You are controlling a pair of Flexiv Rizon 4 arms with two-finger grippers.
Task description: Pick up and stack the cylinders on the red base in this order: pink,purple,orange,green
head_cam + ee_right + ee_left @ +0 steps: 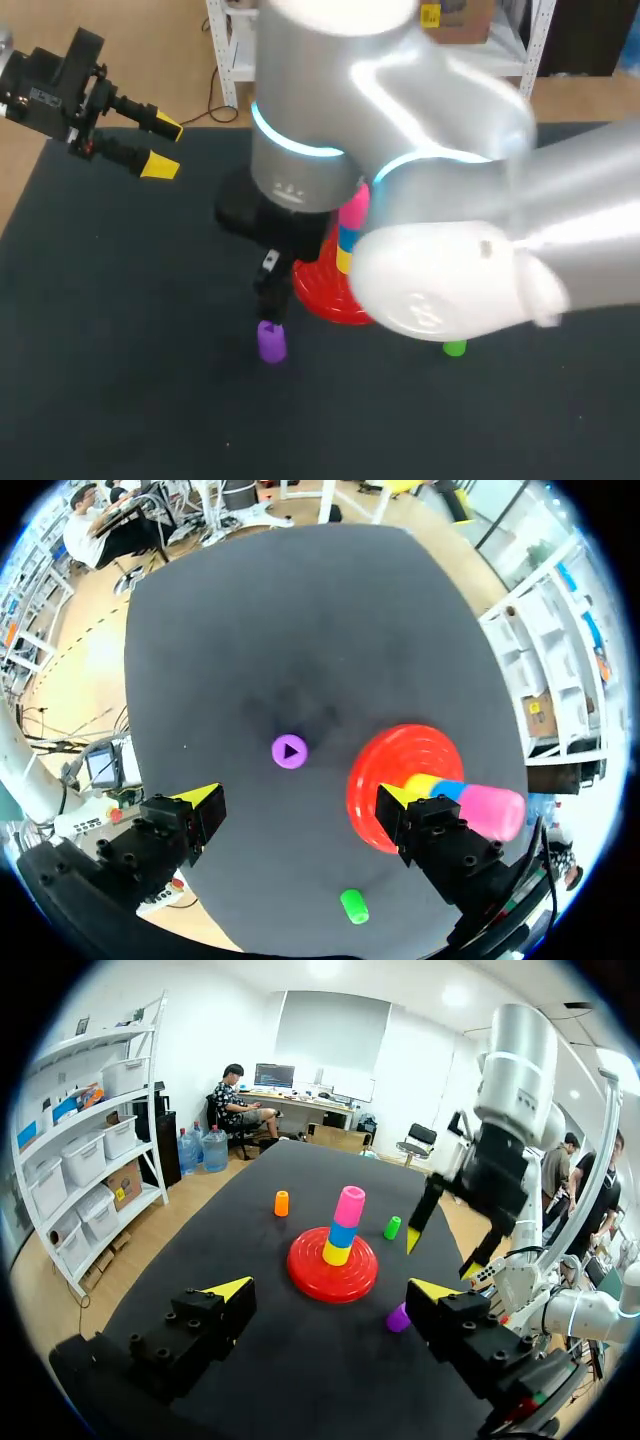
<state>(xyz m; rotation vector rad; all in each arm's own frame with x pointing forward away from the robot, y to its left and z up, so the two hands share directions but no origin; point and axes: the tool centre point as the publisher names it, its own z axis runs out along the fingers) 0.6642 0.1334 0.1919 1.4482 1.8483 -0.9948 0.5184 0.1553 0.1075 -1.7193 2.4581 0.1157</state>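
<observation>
A: What fills most of the scene?
B: A black table (120, 350) seen from above, with the bulky silver right arm (450, 200) reaching in over its middle. At the far left edge of the table hangs the left gripper (163, 146), its fingers spread wide and holding nothing.
A: Where is the stacking base?
B: The red base (332, 1270) sits mid-table. Stacked on it are a yellow cylinder (337, 1253), a blue cylinder (343, 1233) and, on top, the pink cylinder (350, 1205).
A: Which piece looks to be next?
B: The purple cylinder (289, 751), I judge. It stands on the table near the base, on its near left side, not touching it.
A: How does it lie from the grippers?
B: The right gripper (297, 800) hovers above it, fingers wide apart and empty. From that wrist the cylinder shows as a round end face just ahead of the gap between the fingers. Its long axis is therefore upright, pointing up at the gripper. The right arm is by far the nearer.
A: Any other pieces?
B: The green cylinder (352, 905) sits on the table apart from the base, and the orange cylinder (282, 1203) stands upright beyond the base, well apart
</observation>
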